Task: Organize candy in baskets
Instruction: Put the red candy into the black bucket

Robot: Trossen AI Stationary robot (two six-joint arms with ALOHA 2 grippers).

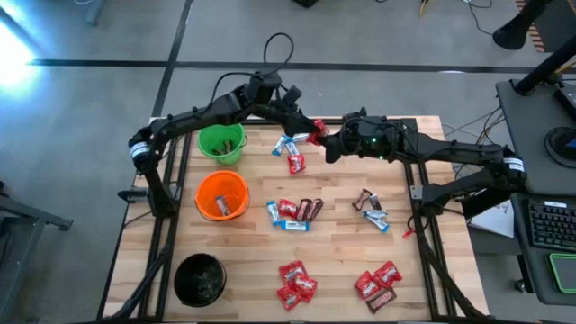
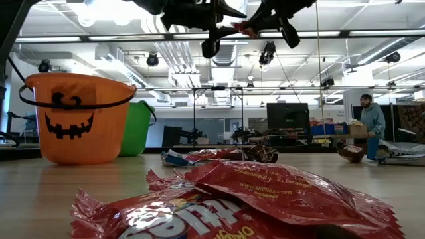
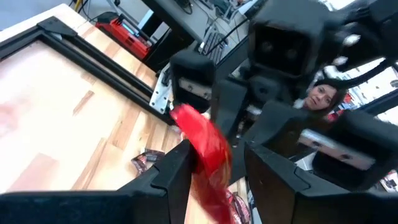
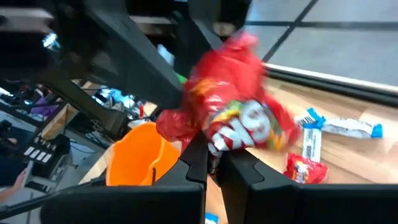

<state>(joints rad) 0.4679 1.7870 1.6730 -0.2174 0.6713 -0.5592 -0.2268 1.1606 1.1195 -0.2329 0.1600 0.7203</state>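
A red candy packet (image 1: 317, 130) hangs in the air over the table's far middle, between my two grippers. My right gripper (image 4: 214, 155) comes from the right and is shut on it. My left gripper (image 3: 217, 168) comes from the left and is open, one finger on either side of the packet's other end (image 3: 202, 146). The green basket (image 1: 221, 142), the orange basket (image 1: 221, 195) and the black basket (image 1: 200, 277) stand in a row down the table's left side. In the low view both grippers show at the top, around the packet (image 2: 247, 28). My right gripper pinches the red packet between its two fingers at one edge (image 4: 217, 142). The fingers come roughly level from the table's right. The packet sticks out past the fingertips, crumpled and lifted clear of the table. My left gripper: one finger (image 3: 171, 174) lies right beside the wrapper; whether it touches, I cannot tell.
Loose candy lies in clusters on the wood: at the far middle (image 1: 292, 153), in the middle (image 1: 292, 213), at the right (image 1: 371, 209) and near the front edge (image 1: 295, 283) (image 1: 378, 283). A person (image 2: 370, 123) stands in the room behind the table.
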